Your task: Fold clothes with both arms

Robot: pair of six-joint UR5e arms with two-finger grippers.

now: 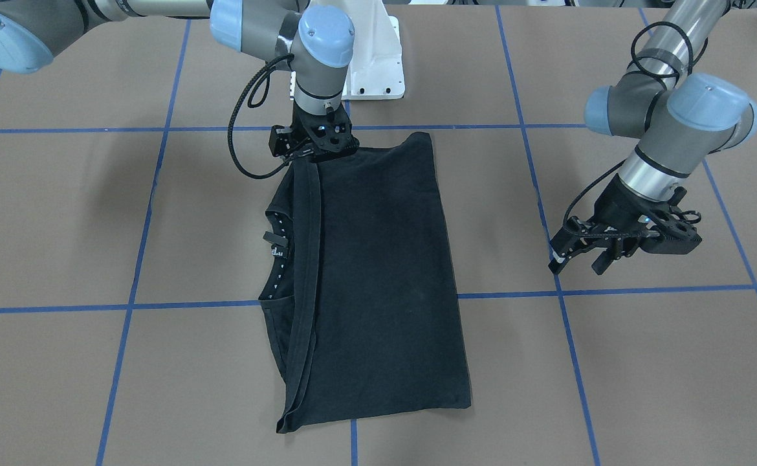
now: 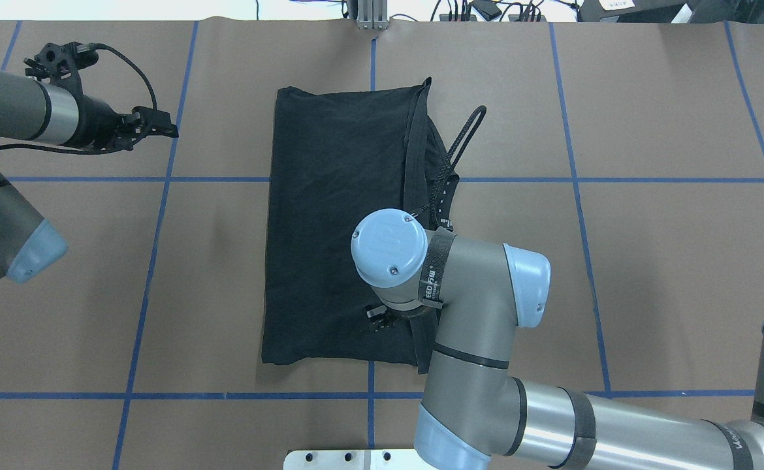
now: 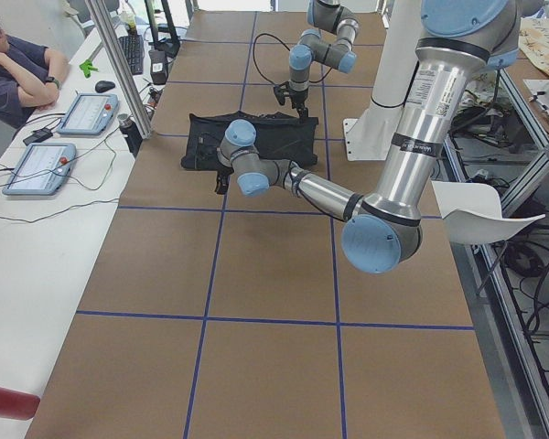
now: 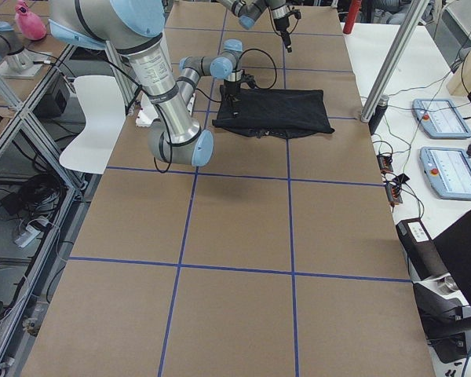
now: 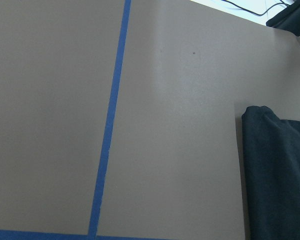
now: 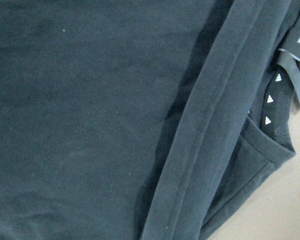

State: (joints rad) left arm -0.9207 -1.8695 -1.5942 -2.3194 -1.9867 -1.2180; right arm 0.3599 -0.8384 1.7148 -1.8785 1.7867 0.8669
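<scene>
The black T-shirt (image 1: 378,272) lies folded into a long rectangle on the brown table, with a hem band laid over the collar side. Its small white collar logo (image 1: 277,249) shows and the chest graphic is hidden. The shirt also shows in the overhead view (image 2: 330,215). My right gripper (image 1: 317,154) is just above the shirt's corner nearest the robot base. It is open and holds no cloth. The right wrist view is filled by shirt cloth (image 6: 90,100). My left gripper (image 1: 595,262) hangs open and empty above bare table, well off the shirt's side.
Blue tape lines (image 1: 611,291) divide the brown table (image 1: 644,375) into squares. The white base pedestal (image 1: 378,65) stands just behind the shirt. In the left side view an operator (image 3: 14,69) sits at a bench with tablets (image 3: 41,166).
</scene>
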